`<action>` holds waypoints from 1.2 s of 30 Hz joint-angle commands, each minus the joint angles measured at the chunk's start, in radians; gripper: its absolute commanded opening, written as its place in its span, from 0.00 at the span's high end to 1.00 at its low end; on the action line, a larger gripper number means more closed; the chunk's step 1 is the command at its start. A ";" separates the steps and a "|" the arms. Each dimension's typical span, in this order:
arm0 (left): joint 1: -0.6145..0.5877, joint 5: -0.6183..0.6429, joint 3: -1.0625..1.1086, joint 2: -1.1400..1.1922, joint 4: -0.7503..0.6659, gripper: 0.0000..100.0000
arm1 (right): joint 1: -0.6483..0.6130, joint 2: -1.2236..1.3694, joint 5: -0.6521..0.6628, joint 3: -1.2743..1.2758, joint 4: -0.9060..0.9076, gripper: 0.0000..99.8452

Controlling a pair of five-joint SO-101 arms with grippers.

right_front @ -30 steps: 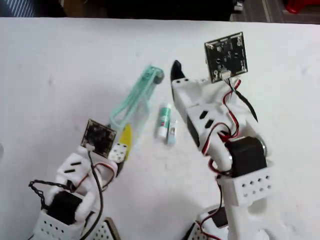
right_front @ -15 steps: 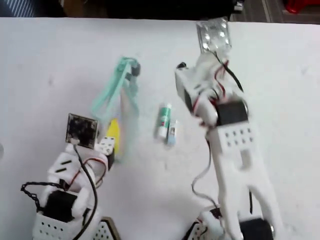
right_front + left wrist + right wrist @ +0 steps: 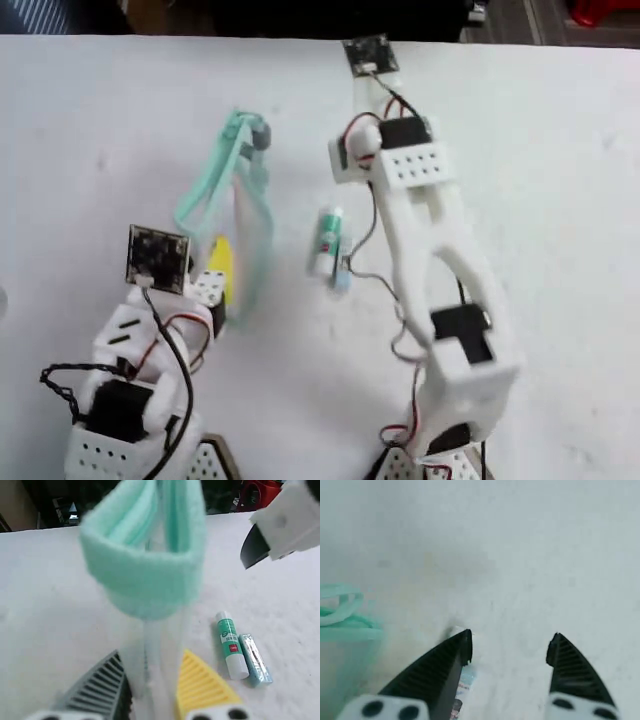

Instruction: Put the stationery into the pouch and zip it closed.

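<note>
**A:** How far along are we?

**B:** Barely started, I'd say. The glue stick (image 3: 325,240) and the small teal packet (image 3: 343,272) just beside it lie on the table (image 3: 100,120), outside the pouch (image 3: 240,200). Nothing is packed, and the zipping comes after that.

**A:** And the grippers?

**B:** The left gripper (image 3: 150,655) is clamped on the pouch's clear wall at the near end, and the mint-trimmed mouth gapes at the far end. The right gripper (image 3: 510,637) hangs just beyond the glue stick, jaws spread wide and empty.

**A:** Room to move?

**B:** Plenty. There's bare table on both sides. The stationery sits between the pouch and the right arm, though that arm's wrist is near the far edge.
</note>
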 commanded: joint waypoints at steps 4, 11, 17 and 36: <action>-0.013 0.005 -0.051 -0.008 -0.031 0.98 | -0.018 0.205 0.009 -0.135 0.022 0.77; -0.010 0.005 -0.003 -0.008 -0.091 0.98 | -0.036 0.335 -0.012 -0.176 0.015 0.77; -0.008 0.005 -0.005 -0.008 -0.089 0.98 | 0.005 0.361 -0.127 -0.199 0.030 0.77; -0.008 0.005 -0.003 -0.008 -0.089 0.98 | -0.108 0.278 -0.135 -0.181 0.289 0.77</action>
